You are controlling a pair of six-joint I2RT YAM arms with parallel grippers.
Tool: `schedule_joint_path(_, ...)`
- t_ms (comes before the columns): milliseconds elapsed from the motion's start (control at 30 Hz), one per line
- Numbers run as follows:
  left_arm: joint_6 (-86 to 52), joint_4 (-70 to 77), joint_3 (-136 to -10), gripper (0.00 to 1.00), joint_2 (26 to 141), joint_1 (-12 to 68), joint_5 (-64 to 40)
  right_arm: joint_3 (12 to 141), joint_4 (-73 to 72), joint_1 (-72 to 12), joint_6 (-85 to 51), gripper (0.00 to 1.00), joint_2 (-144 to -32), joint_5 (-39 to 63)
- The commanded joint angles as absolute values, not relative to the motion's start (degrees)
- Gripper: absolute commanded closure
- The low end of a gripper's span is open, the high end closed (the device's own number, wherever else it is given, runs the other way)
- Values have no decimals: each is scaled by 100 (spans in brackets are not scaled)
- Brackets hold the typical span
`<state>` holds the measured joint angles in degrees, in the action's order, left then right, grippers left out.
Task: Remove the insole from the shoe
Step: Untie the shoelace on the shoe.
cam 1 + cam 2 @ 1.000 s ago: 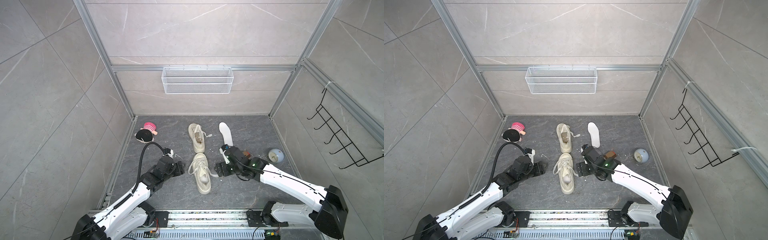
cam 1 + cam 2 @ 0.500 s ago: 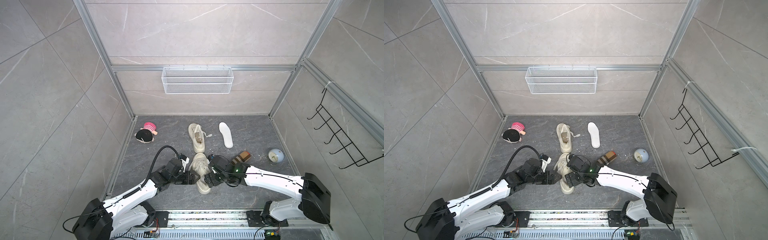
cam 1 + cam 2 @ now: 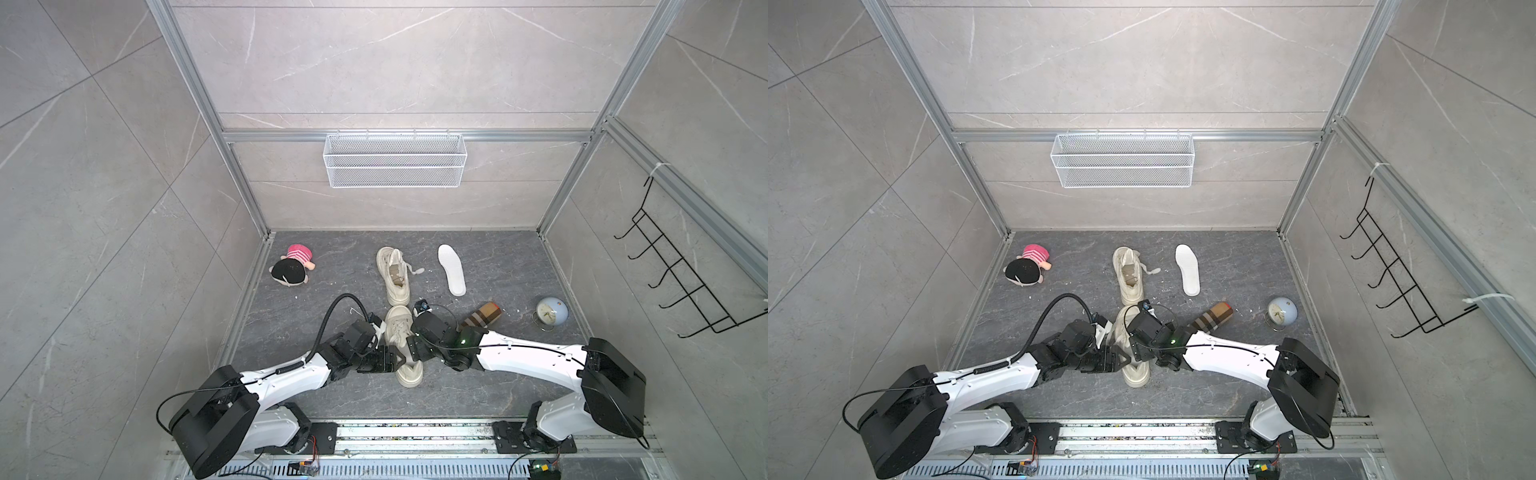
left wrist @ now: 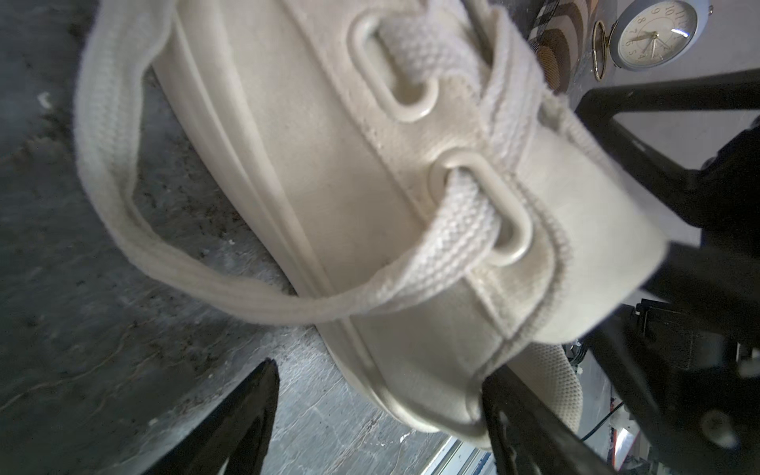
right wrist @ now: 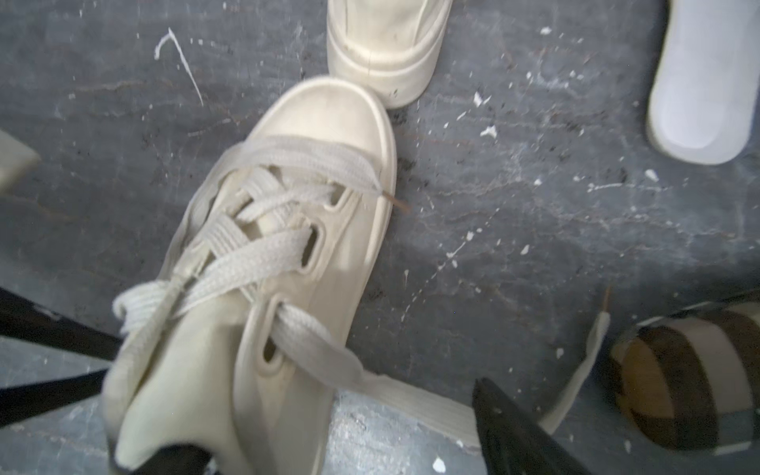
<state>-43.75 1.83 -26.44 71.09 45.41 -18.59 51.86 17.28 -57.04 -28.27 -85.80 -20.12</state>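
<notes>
- Counted: two cream shoes, one loose insole, two grippers, and one each of plush doll, checked roll, clock, wire basket and hook rack
- The near shoe (image 3: 398, 330) lay on the dark floor (image 3: 332, 266) between the two grippers; its long axis ran from the robot's rail toward the back wall, toe away from the robot and heel toward it
- The left gripper (image 4: 380, 370) stood at the near shoe's left flank by the heel opening with its jaws apart: one finger (image 4: 246, 419) hung over the floor clear of the sole and the other (image 4: 526, 432) sat at the collar edge, so the side wall lay between them unclamped
- The right gripper (image 5: 325, 419) stood at the near shoe's opposite flank, jaws likewise apart, with one finger (image 5: 514, 432) above a trailing lace and clear of the shoe
- A pale mesh surface (image 4: 555, 382) showed inside the near shoe's opening; whether it was insole or lining could not be told
- The far shoe (image 3: 392, 276) lay just beyond the near shoe's toe, end to end with it
- The loose insole (image 3: 451, 270) lay flat beyond the near shoe and to its right, with its long axis also toward the back wall
- The checked roll (image 3: 482, 316) lay near the near shoe's right, and the clock (image 3: 550, 316) farther right
- The plush doll (image 3: 291, 270) lay well beyond and to the left of the near shoe
- The wire basket (image 3: 395, 166) hung on the back wall far beyond the toe, and the hook rack (image 3: 681, 282) on the wall to the right
</notes>
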Motion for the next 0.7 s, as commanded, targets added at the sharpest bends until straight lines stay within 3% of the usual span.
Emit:
schedule_joint_path(0, -4358, -80, -2468, 22, 7145, 4588, -1776, 5529, 936, -5683, -2671, 14, -8549, -2657)
schedule_joint_path(333, -4265, 98, -2423, 19, 6793, 4597, -1766, 6028, 1679, -5536, -2477, 13, -8361, -2218)
schedule_joint_path(667, -3657, -986, -3093, 13, 5692, 4544, -1346, 4918, 2665, -5663, -2927, 5, -7056, -898)
